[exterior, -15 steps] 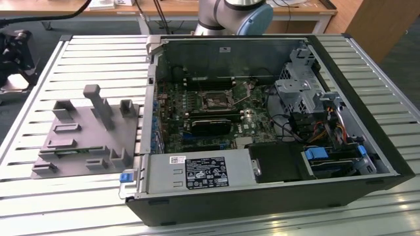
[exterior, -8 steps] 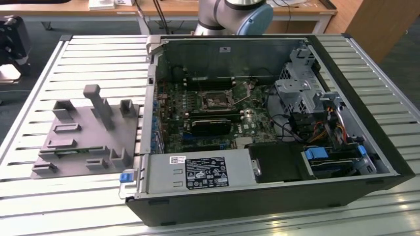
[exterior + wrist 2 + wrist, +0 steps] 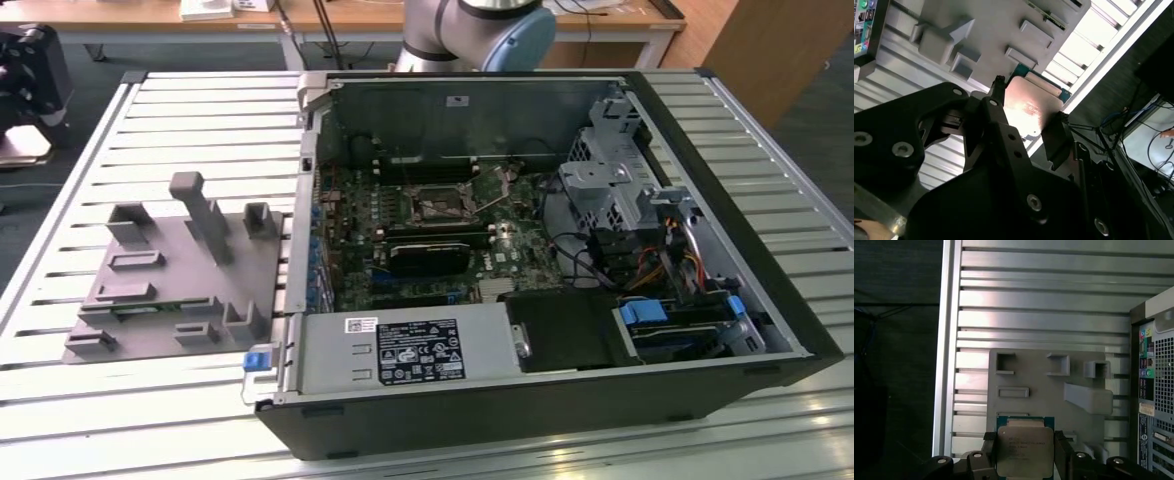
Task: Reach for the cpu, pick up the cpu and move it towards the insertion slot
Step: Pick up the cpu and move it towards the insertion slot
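Now fingers (image 3: 990, 454) pinch the cpu (image 3: 1025, 450) — over the tray (image 3: 1041, 390).

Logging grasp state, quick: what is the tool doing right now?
Tool: closed on the cpu, gripping two opposite edges, held above the grey tray.

Tray (image 3: 147, 275) at exterior view's left of PC case (image 3: 534, 420); insertion slot (image 3: 437, 205) inside.

My slatted metal desk (image 3: 80, 420) gleams under bright light; beyond it stand wooden tables (image 3: 134, 20) on a dark floor (image 3: 174, 55).
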{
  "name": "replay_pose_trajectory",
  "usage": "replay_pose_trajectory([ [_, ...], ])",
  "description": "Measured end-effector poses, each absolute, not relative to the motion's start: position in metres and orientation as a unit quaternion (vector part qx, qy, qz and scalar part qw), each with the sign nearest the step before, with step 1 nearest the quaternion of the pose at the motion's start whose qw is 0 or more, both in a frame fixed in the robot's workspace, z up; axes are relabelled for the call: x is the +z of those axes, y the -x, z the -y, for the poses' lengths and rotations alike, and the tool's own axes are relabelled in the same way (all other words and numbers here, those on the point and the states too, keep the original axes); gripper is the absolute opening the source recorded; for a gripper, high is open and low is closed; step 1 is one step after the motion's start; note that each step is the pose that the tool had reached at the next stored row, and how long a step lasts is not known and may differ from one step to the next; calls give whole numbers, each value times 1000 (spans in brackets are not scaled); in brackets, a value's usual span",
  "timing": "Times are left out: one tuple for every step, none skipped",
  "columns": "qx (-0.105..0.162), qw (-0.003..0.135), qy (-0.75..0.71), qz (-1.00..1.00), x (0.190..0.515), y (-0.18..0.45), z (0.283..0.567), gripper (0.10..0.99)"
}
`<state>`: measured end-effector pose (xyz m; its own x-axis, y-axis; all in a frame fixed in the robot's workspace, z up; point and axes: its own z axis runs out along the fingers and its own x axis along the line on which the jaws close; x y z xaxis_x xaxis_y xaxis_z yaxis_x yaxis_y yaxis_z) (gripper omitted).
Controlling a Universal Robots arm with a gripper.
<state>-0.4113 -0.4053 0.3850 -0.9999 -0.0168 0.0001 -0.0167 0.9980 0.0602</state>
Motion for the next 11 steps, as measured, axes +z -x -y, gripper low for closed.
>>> replay_pose_trajectory([
  [-30, 0, -8, 1000, 385, 409, 405, 545],
  [-30, 0, -8, 1000, 385, 406, 405, 545],
  [-30, 0, -8, 1000, 385, 404, 405, 545],
  [-31, 0, -8, 999, 385, 401, 405, 545],
  [-31, 0, -8, 999, 385, 398, 405, 545],
  [-31, 1, -8, 999, 385, 395, 405, 545],
  [-31, 1, -8, 999, 385, 392, 405, 545],
  [-31, 1, -8, 999, 385, 389, 405, 545],
  [-31, 1, -8, 999, 385, 385, 405, 545],
  [-32, 2, -8, 999, 385, 382, 406, 545],
  [-32, 2, -8, 999, 385, 379, 406, 545],
])
